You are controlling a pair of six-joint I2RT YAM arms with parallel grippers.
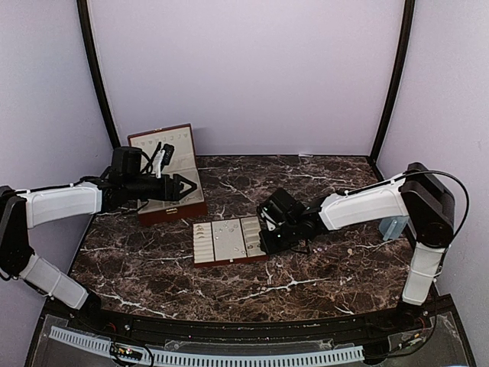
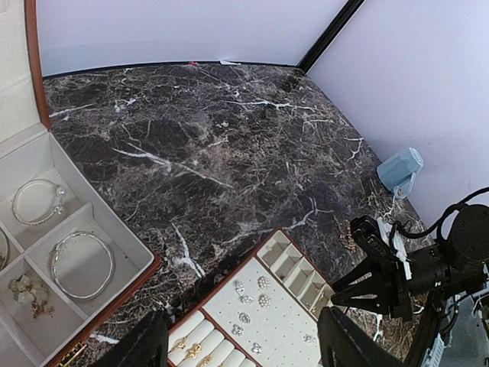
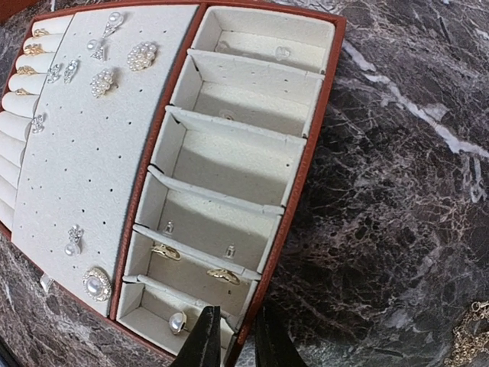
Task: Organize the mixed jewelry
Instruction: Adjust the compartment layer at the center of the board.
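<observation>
We find the right jaws nearly together astride the right rim of the slotted tray, pinching or not we cannot tell, the left jaws spread wide above the box, and the mixed jewelry lying in tray and box on the desk.

- Dark brown marble-look table, white veins, glossy top.
- Reddish-brown box, cream lining, lid up, sits near the far left corner, well in from the left edge.
- Cream slotted tray with a reddish-brown rim lies flat mid-table, just in front of the box and apart from it.
- Thin gold chain lies loose on the bare top, right of the tray.
- Pale blue object at the right edge; can't tell what it is.
</observation>
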